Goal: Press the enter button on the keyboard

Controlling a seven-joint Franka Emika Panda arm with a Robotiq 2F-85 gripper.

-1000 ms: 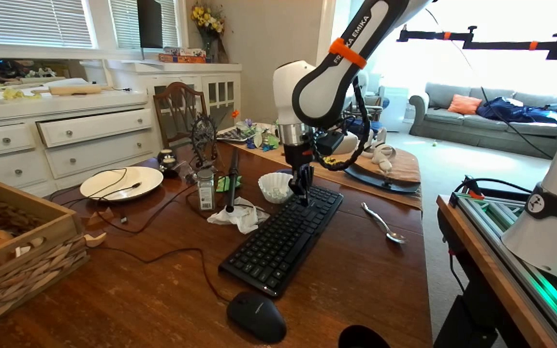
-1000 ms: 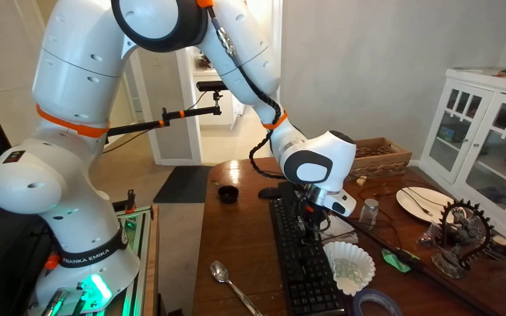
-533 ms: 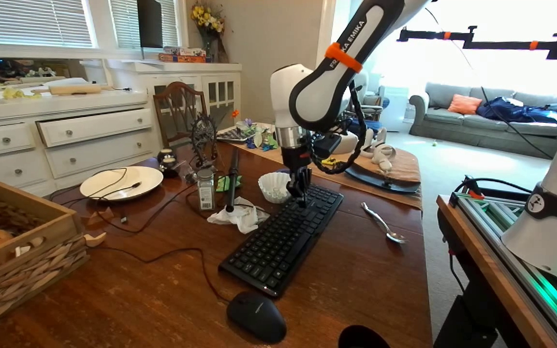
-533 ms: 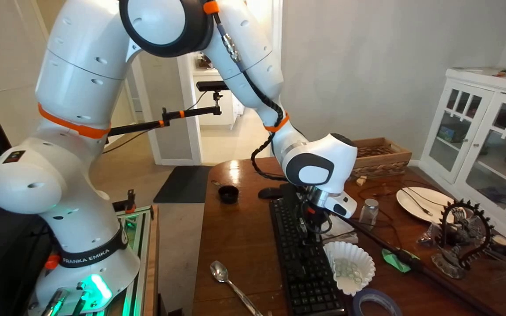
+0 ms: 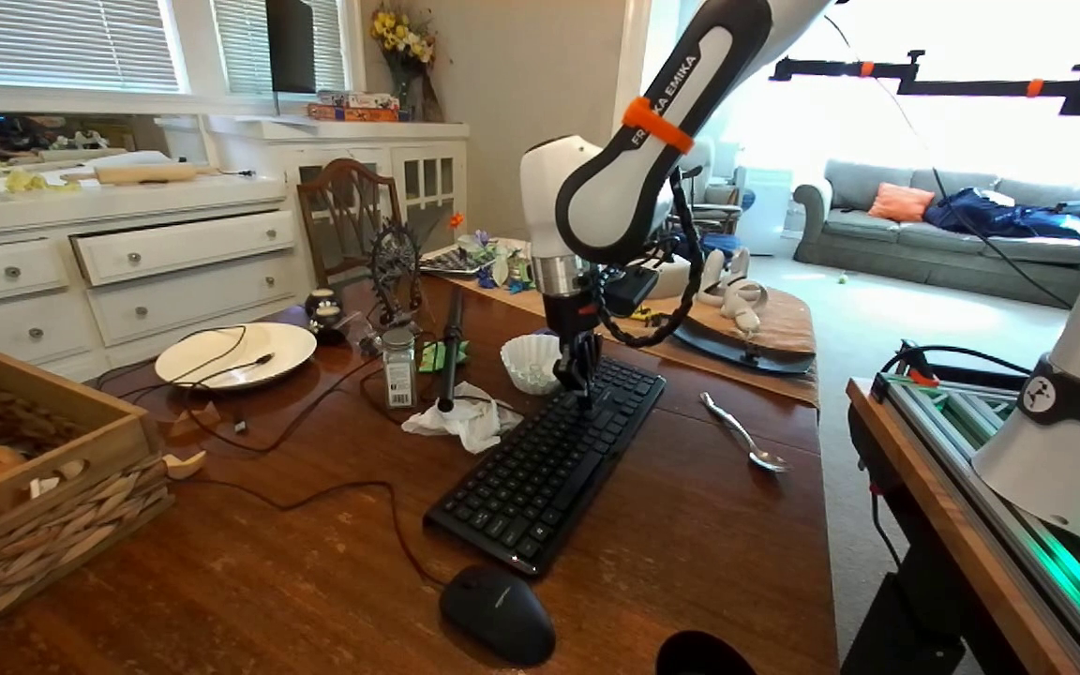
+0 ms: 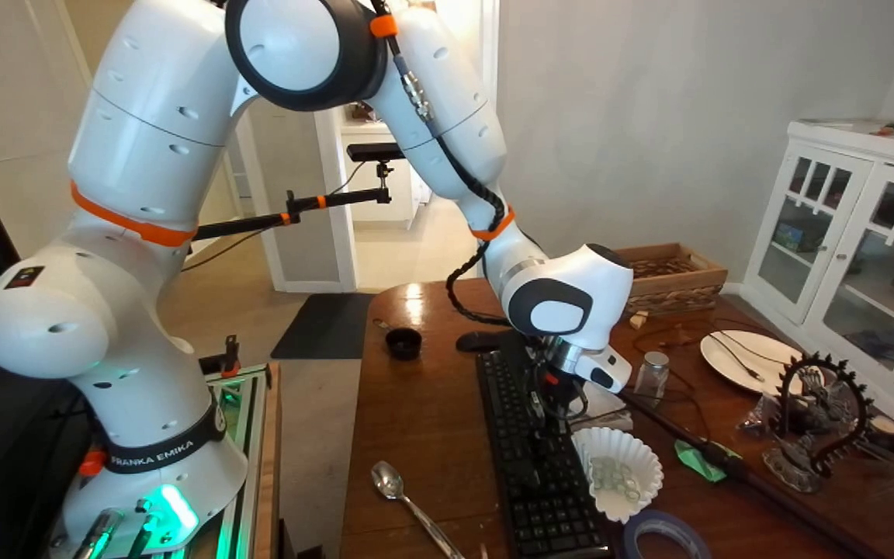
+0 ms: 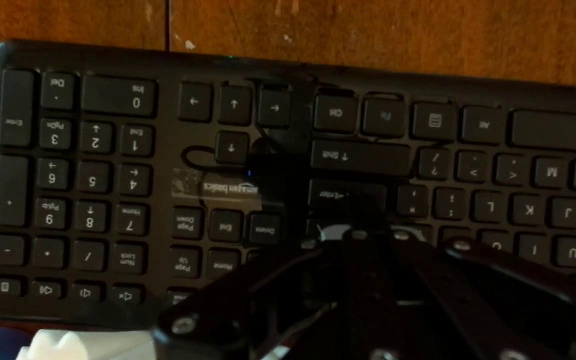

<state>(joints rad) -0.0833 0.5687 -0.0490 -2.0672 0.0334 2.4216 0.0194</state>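
Observation:
The long black keyboard lies on the wooden table in both exterior views [image 5: 540, 478] [image 6: 552, 501]. Its right-hand part fills much of the wrist view [image 7: 165, 135], upside down. The main Enter key [image 7: 327, 194] shows just left of the fingertips. My gripper points down at the keyboard in both exterior views [image 5: 586, 398] [image 6: 538, 441]. In the wrist view my gripper [image 7: 368, 207] comes in from below with its jaws together and nothing visible between them. The dark fingertips cover the right-hand part of the Enter key. I cannot tell whether they touch it.
A black mouse [image 5: 498, 614] lies beyond the keyboard's near end. A white fluted bowl [image 6: 618, 473] stands close beside the keyboard, with blue tape [image 6: 664, 536] near it. A spoon [image 5: 744, 433] lies on the opposite side. A glass jar [image 5: 399, 367] and black rod [image 5: 452, 352] stand nearby.
My gripper has moved down a little toward the keys and slightly toward the mouse end of the keyboard. The arm has lowered with it. The keyboard has not moved.

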